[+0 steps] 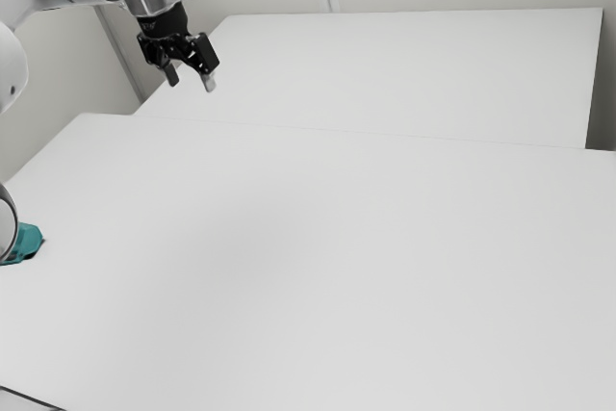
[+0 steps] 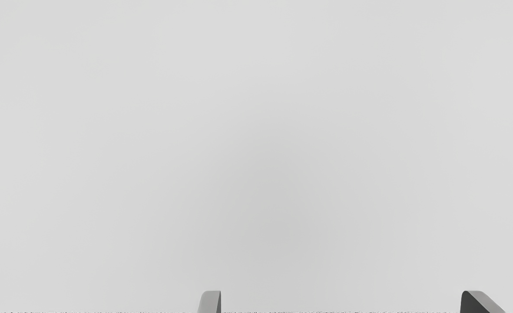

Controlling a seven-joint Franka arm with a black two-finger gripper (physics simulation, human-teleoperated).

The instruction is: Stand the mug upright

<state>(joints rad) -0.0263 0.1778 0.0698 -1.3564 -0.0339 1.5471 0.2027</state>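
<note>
High over the far part of the white table, the gripper hangs at the exterior view's upper left, with nothing between its fingers. In the wrist view the gripper has its two fingertips wide apart above a bare white surface. At the exterior view's left edge, a white round shape with a dark rim is cut off by the frame; what it is, I cannot tell for certain. It is well away from the gripper, toward the camera.
A teal angular object lies on the table beside the round shape, partly hidden by it. Another white surface extends behind the table, near pale walls. A dark thin edge crosses the exterior view's lower left corner.
</note>
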